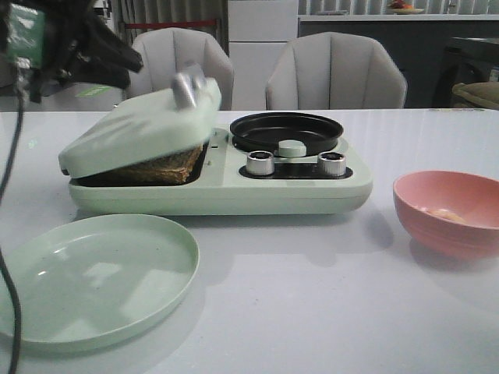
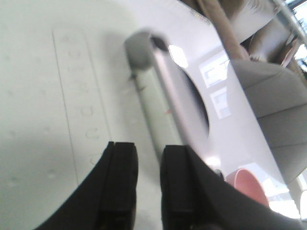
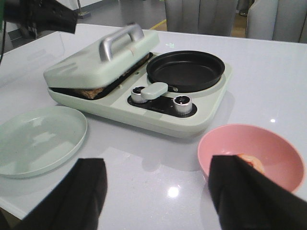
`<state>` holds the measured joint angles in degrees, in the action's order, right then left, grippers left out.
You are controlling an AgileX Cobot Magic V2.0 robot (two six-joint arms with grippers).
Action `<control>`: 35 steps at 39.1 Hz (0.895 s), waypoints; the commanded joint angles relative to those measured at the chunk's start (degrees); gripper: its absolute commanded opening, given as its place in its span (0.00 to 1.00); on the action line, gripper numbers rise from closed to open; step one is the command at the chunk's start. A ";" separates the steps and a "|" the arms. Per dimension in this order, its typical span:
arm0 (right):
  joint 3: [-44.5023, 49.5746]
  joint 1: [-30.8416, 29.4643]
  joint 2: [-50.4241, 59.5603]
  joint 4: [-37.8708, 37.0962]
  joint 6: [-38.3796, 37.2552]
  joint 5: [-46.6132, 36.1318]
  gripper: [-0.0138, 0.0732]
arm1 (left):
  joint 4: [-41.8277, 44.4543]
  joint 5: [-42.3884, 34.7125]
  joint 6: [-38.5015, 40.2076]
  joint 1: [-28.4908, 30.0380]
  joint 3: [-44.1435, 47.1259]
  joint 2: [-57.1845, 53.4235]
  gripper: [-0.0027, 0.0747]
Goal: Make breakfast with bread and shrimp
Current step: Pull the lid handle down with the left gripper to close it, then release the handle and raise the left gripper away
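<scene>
Bread [image 1: 168, 167] wedged under half-lowered lid [image 1: 136, 128] of cooker [image 1: 234, 191], crust peeking at front edge. Shrimp [image 3: 252, 162] in pink bowl [image 1: 448, 210]. Left hand [image 2: 144, 191] narrow, empty, left of lid handle [image 2: 163, 91]. Right hand [image 3: 158, 191] wide over bare surface [image 1: 312, 296] between green plate [image 1: 86, 276] and bowl.

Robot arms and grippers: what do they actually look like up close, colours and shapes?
Both are black. The left gripper has two flat, blocky matte fingers with squared tips. The right gripper has wider, dark, blunt fingers. In the front view the left arm is a bulky black shape carrying a green circuit board, with a thin black cable hanging down.
</scene>
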<state>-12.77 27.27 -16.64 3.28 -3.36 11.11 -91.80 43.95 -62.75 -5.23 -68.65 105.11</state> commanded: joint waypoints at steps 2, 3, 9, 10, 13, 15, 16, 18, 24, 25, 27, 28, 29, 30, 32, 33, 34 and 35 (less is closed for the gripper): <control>-1.68 -0.15 -0.21 -0.17 0.15 -4.20 0.79 | -2.35 1.55 -1.06 -2.25 -1.20 0.29 0.30; -1.68 -0.15 -0.21 -0.17 0.15 -4.20 0.79 | -2.35 1.69 -1.06 -2.39 -1.20 0.91 0.30; -1.68 -0.15 -0.21 -0.17 0.15 -4.20 0.79 | -2.28 1.56 -1.06 -3.13 -1.20 2.68 0.30; -1.68 -0.15 -0.21 -0.17 0.15 -4.20 0.79 | -2.28 1.56 -1.06 -3.13 -1.20 2.68 0.30; -1.68 -0.15 -0.21 -0.17 0.15 -4.20 0.79 | -2.38 1.67 -1.06 -3.13 -1.20 2.54 0.30; -1.68 -0.15 -0.21 -0.17 0.15 -4.20 0.79 | -2.38 1.51 -1.06 -3.13 -1.20 2.16 0.30; -1.68 -0.15 -0.21 -0.17 0.15 -4.20 0.79 | -2.38 1.51 -1.06 -3.13 -1.20 1.97 0.30; -1.68 -0.15 -0.21 -0.17 0.15 -4.20 0.79 | -2.24 1.51 -1.06 -2.99 -1.36 1.24 0.30; -1.68 -0.15 -0.21 -0.17 0.15 -4.20 0.79 | 3.91 1.61 -0.46 -2.30 -2.80 -2.69 0.30; -1.68 -0.15 -0.21 -0.17 0.15 -4.20 0.79 | 5.66 1.61 0.06 -2.30 -3.25 -3.64 0.30; -1.68 -0.15 -0.21 -0.17 0.15 -4.20 0.79 | 10.95 1.48 2.76 -2.26 -4.73 -5.29 0.30; -1.68 -0.15 -0.21 -0.17 0.15 -4.20 0.79 | 14.64 1.48 4.81 -2.26 -5.45 -6.07 0.30; -1.68 -0.15 -0.21 -0.17 0.15 -4.20 0.79 | 17.73 1.48 6.54 -2.26 -6.44 -7.08 0.30; -1.68 -0.15 -0.21 -0.17 0.15 -4.20 0.79 | 22.07 1.48 8.97 -2.26 -7.21 -7.88 0.30; -1.68 -0.15 -0.21 -0.17 0.15 -4.20 0.79 | 30.76 1.62 13.86 -2.26 -9.29 -10.00 0.30; -1.68 -0.15 -0.21 -0.17 0.15 -4.20 0.79 | 33.74 2.01 15.54 -2.26 -10.27 -11.11 0.30; -1.68 -0.15 -0.21 -0.17 0.15 -4.20 0.79 | 37.29 2.12 17.57 -2.26 -10.92 -11.96 0.30; -1.68 -0.15 -0.21 -0.17 0.15 -4.20 0.79 | 40.39 2.28 18.90 -2.26 -11.64 -13.16 0.30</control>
<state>-12.77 27.27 -16.64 3.28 -3.36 11.11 -60.22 45.16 -50.06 -7.45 -76.48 97.68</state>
